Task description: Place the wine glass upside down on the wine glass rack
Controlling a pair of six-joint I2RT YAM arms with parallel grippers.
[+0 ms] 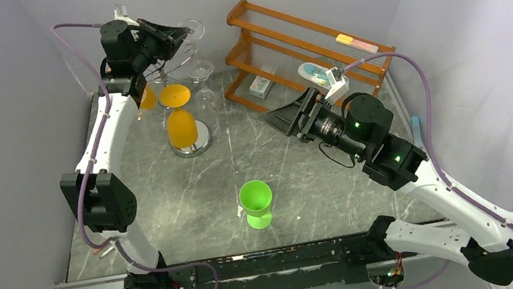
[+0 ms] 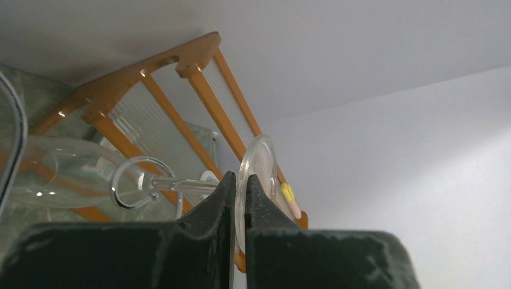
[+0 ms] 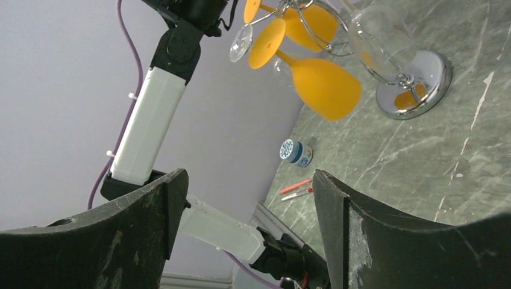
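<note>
Top external: orange glasses (image 1: 182,127) occupy wine glass rack (image 1: 201,144); shelf (image 1: 299,42) behind.

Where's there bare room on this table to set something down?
Bare marble lies between the green cup and the wine glass rack's base, and between the cup and the right arm. The back is crowded: hanging glasses, the left hand gripping a wine glass, the wooden shelf.

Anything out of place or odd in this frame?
Nothing spilled or broken. Two loose pens and a small blue-and-white tub sit by the grey marbled table's edge, away from the glassware. The left end effector pinches the clear wine glass by its foot's rim.
</note>
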